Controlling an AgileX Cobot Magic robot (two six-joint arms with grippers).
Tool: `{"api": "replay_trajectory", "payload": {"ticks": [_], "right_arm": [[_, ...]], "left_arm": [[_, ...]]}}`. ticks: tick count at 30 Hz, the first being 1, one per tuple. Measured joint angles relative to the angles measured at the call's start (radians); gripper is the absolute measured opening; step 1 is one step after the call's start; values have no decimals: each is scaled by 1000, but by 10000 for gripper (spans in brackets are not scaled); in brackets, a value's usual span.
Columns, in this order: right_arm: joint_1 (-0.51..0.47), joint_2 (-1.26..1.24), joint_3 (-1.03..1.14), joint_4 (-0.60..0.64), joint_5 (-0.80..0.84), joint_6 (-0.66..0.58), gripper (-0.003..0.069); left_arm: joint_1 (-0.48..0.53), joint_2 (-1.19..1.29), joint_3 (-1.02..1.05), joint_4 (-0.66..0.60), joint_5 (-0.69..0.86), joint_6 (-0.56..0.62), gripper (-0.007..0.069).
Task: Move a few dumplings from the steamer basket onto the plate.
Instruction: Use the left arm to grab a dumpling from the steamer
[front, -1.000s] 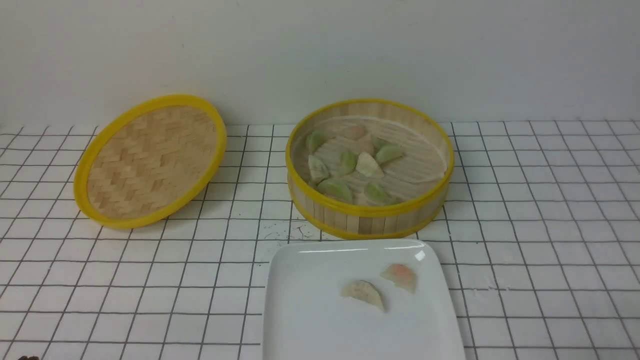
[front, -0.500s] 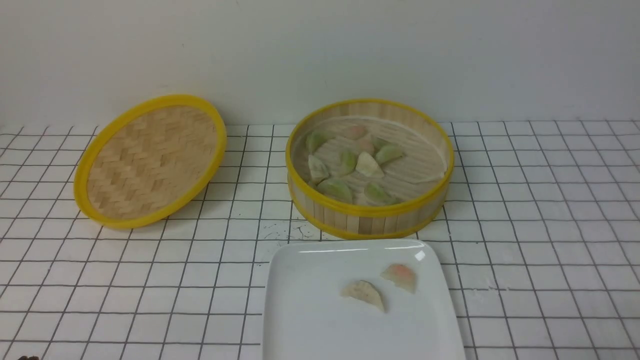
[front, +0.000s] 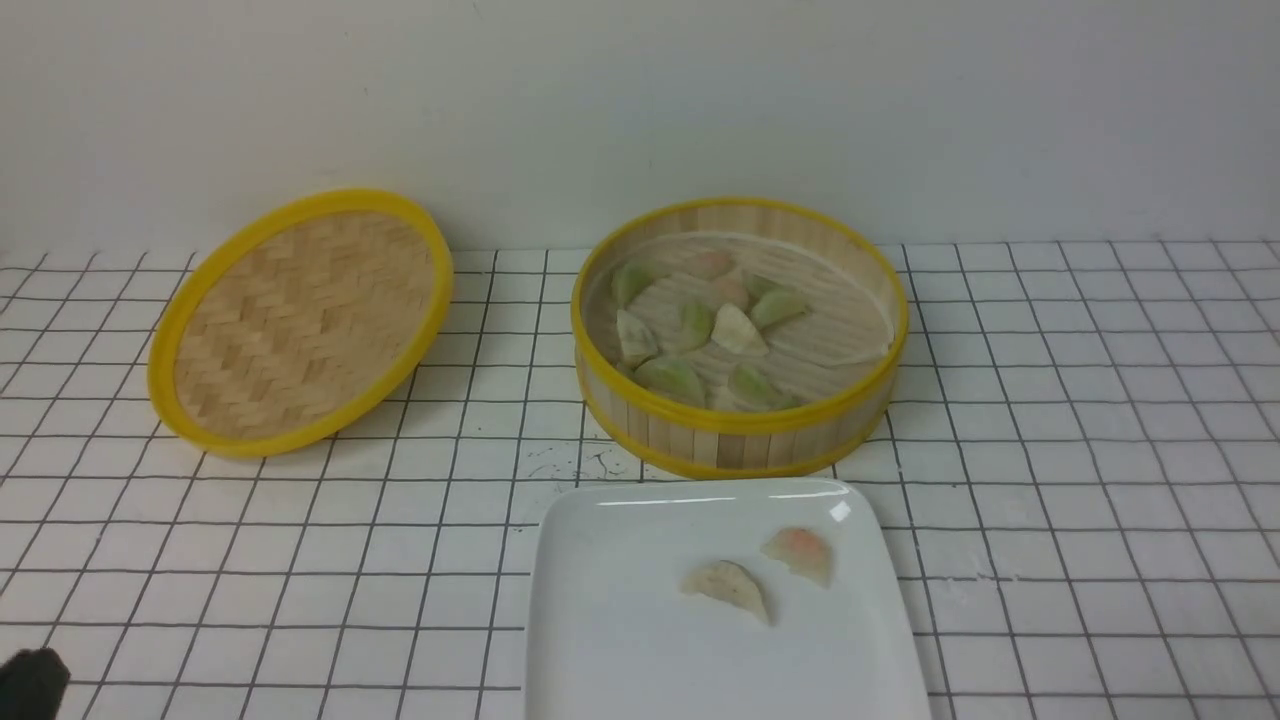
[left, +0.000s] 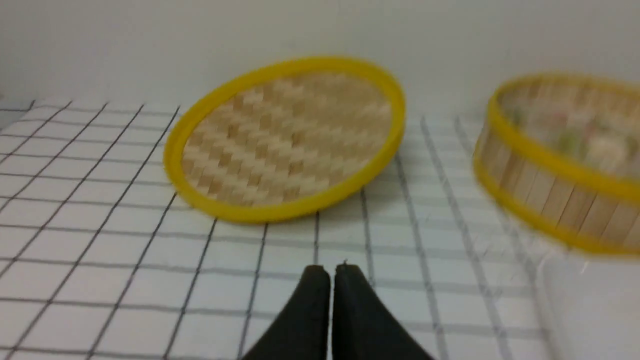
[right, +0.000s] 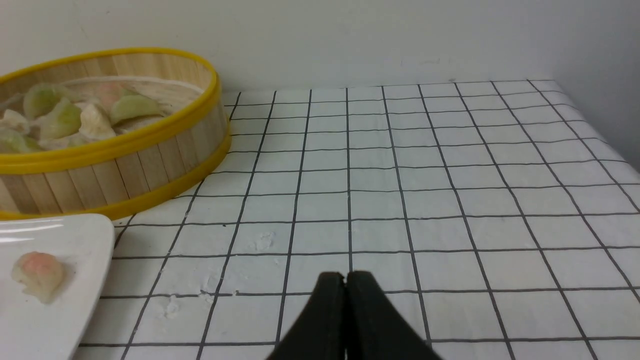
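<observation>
The steamer basket (front: 740, 425) stands at the back middle of the table with several pale green, beige and pinkish dumplings (front: 738, 330) on its ridged floor. In front of it the white plate (front: 620, 620) carries two dumplings, a pinkish one (front: 798, 552) and a beige one (front: 728, 587). My left gripper (left: 330, 271) is shut and empty, low over the table in front of the lid; its dark tip (front: 30, 682) shows at the front view's lower left corner. My right gripper (right: 345, 277) is shut and empty, over bare table to the right of the plate (right: 75, 300) and basket (right: 125, 170).
The flat woven lid (front: 300, 320) with a yellow rim leans at the back left, also in the left wrist view (left: 285, 140). A white wall runs along the back. The table's right edge (right: 600, 120) shows in the right wrist view.
The left gripper's dark tip has come further into the front view's lower left corner. Basket, plate, dumplings and lid have not moved.
</observation>
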Motion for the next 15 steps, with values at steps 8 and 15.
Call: {"api": "replay_trajectory", "payload": {"ticks": [8, 15], "right_arm": [[0, 0, 0, 13, -7, 6, -10], [0, 0, 7, 338, -211, 154, -10]], "left_arm": [[0, 0, -3, -250, -352, -50, -6], [0, 111, -259, -250, -150, -61, -6]]}}
